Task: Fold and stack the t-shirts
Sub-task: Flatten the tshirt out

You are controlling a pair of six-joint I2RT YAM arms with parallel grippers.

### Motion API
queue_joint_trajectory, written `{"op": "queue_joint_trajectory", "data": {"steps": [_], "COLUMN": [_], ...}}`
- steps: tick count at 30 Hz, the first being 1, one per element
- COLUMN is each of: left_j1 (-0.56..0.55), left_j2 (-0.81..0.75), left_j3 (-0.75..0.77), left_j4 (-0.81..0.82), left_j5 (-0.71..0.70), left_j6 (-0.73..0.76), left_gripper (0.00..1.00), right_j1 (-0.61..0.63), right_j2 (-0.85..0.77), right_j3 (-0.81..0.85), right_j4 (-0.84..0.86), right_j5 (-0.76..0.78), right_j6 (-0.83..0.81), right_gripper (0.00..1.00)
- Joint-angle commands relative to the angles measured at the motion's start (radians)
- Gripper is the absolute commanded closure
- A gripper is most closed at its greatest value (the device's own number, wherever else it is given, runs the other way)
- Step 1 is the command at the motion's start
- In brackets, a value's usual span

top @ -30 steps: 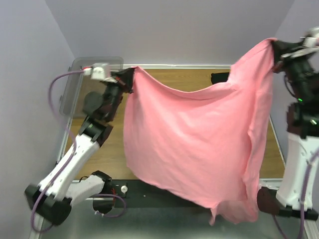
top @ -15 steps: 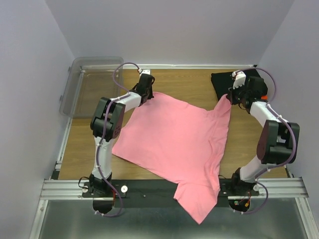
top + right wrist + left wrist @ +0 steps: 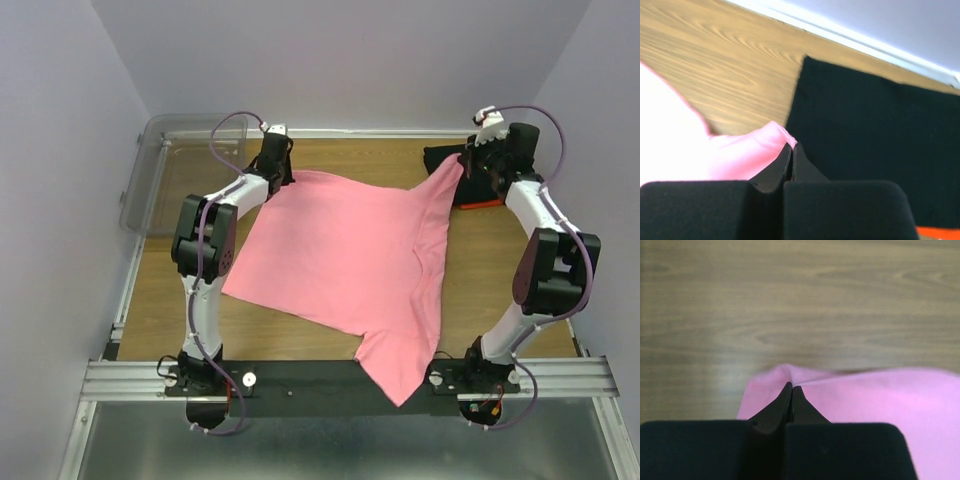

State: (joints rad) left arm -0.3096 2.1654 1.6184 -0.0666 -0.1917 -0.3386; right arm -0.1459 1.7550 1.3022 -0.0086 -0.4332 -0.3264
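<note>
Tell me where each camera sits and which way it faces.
Top external: above and behind the bases, facing down at the table; left arm and right arm show.
Left wrist: on that wrist, facing down past the left pincer, shut on the pink t-shirt.
Right wrist: facing past the right pincer toward the black t-shirt.
Shared: all see the pink t-shirt.

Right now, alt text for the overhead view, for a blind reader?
A pink t-shirt lies spread on a wooden table, its far corners pinched by the left gripper and right gripper. Folded black shirt and orange shirt far right; clear bin far left.
</note>
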Motion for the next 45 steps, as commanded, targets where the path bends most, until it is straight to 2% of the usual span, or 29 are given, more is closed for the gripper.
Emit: {"op": "queue_joint_trajectory", "data": {"steps": [1,2,5,6,7,8,13,16,19,24,28,32,33,36,37,39,40,42,44,45], "left_j1": [-0.003,-0.006,-0.019,-0.025,-0.034,-0.057,-0.163,-0.21,-0.214,-0.214,-0.214,-0.212,-0.21,-0.191,-0.163,-0.134,-0.122,-0.088,-0.077,-0.071], "left_j2": [-0.212,-0.342,-0.553,-0.696,-0.766,-0.911,-1.255,-1.346,-1.386,-1.382,-1.316,-1.251,-1.224,-1.167,-1.111,-1.034,-0.941,-0.836,-0.66,-0.538], "left_j3": [-0.142,-0.219,-0.317,-0.362,-0.382,-0.423,-0.416,-0.372,-0.307,-0.184,-0.12,-0.172,-0.192,-0.291,-0.342,-0.385,-0.412,-0.42,-0.372,-0.342], "left_j4": [0.112,0.17,0.252,0.284,0.306,0.347,0.396,0.413,0.412,0.372,0.3,0.277,0.283,0.292,0.298,0.309,0.317,0.33,0.32,0.311], "left_j5": [0.124,0.136,0.169,0.173,0.175,0.175,0.15,0.179,0.187,0.172,0.12,-0.004,-0.024,-0.075,-0.074,-0.049,-0.045,-0.016,-0.008,0.007], "left_j6": [0.01,0.006,-0.01,-0.01,-0.007,-0.008,-0.004,-0.022,-0.043,-0.017,0.027,0.087,0.104,0.107,0.089,0.066,0.041,0.026,0.013,0.013], "left_gripper": [1.0,1.0,1.0,1.0,1.0,1.0,1.0,1.0,1.0,1.0,1.0,1.0,1.0,1.0,1.0,1.0,1.0,1.0,1.0,1.0], "right_j1": [-0.006,-0.006,-0.006,-0.006,-0.006,-0.006,-0.006,-0.006,-0.006,-0.009,-0.011,-0.009,-0.009,-0.009,-0.009,-0.009,-0.009,-0.009,-0.009,-0.009], "right_j2": [-0.118,-0.208,-0.359,-0.453,-0.491,-0.53,-0.64,-0.643,-0.634,-0.629,-0.65,-0.69,-0.715,-0.759,-0.769,-0.795,-0.799,-0.779,-0.718,-0.679], "right_j3": [0.057,0.06,0.13,0.158,0.237,0.276,0.645,0.869,1.068,1.233,1.157,0.959,0.842,0.628,0.453,0.26,0.073,-0.089,-0.288,-0.334], "right_j4": [-0.063,-0.082,-0.131,-0.177,-0.203,-0.252,-0.433,-0.501,-0.539,-0.542,-0.541,-0.539,-0.538,-0.525,-0.493,-0.418,-0.333,-0.256,-0.095,-0.002], "right_j5": [-0.162,-0.177,-0.206,-0.21,-0.205,-0.2,-0.158,-0.133,-0.099,0.051,0.134,0.129,0.123,0.1,0.073,0.045,0.024,-0.051,-0.088,-0.097], "right_j6": [0.073,0.09,0.148,0.167,0.174,0.194,0.25,0.305,0.323,0.302,0.231,0.175,0.162,0.098,0.061,0.03,0.017,-0.034,-0.078,-0.095], "right_gripper": [0.99,0.99,0.99,0.99,0.99,0.99,0.99,0.99,0.99,0.99,0.99,0.99,0.99,0.99,1.0,0.99,0.99,1.0,1.0,0.99]}}
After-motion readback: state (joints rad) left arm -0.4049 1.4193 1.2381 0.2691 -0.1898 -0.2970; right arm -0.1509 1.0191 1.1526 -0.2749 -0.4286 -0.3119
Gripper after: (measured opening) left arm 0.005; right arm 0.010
